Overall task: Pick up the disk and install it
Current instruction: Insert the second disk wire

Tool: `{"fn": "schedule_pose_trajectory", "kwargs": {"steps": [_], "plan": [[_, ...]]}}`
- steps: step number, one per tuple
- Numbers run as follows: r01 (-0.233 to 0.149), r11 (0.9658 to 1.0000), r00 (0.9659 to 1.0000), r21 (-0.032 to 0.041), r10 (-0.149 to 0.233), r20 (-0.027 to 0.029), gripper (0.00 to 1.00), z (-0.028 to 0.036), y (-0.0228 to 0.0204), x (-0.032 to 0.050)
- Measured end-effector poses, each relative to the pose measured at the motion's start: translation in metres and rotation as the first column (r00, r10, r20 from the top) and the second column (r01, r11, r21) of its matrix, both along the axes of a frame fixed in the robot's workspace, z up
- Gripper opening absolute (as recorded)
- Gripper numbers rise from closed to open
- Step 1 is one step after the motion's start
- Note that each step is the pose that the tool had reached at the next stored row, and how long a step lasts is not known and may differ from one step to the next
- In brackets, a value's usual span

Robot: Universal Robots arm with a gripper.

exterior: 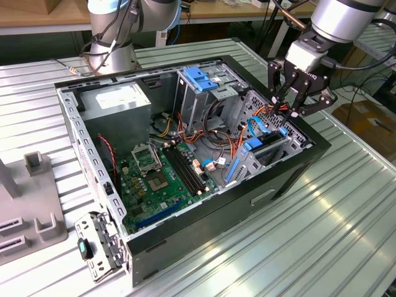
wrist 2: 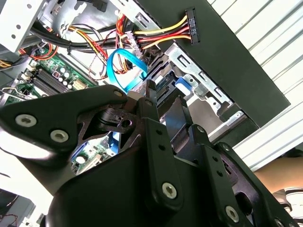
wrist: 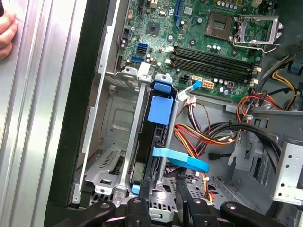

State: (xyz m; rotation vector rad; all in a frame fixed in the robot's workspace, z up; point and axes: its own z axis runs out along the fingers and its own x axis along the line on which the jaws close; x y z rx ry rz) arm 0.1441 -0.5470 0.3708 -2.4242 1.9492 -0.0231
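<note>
The disk (exterior: 267,147) stands on edge in the metal drive bay at the case's corner on the exterior view's right, with its bright blue rails showing. In the first wrist view, the disk (wrist: 158,111) runs down the narrow slot between two metal guides. My gripper (exterior: 289,106) hangs just above the bay with its dark fingers spread apart and nothing between them. In the first wrist view, the gripper (wrist: 161,205) has its fingertips on either side of the right-hand guide's near end, a little short of it. The second wrist view has the fingers (wrist 2: 150,106) over the bay.
The open black computer case (exterior: 297,167) lies on a ribbed metal table. Inside are a motherboard (exterior: 161,179), a grey power supply (exterior: 117,102), an upper cage with a blue latch (exterior: 201,77), a blue flat cable (wrist: 182,161) and bundled wires (wrist: 208,135). A hand (wrist: 7,35) rests beside the case.
</note>
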Motion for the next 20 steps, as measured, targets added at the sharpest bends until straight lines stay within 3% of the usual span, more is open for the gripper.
{"fn": "schedule_pose_trajectory", "kwargs": {"steps": [13,20], "plan": [[-0.056,0.9984,0.9984,0.0016,0.056,0.0,0.36,0.0,0.0032,0.009],[-0.059,0.9983,0.9983,0.0017,0.059,0.0001,0.36,0.0,0.0032,0.0092]]}}
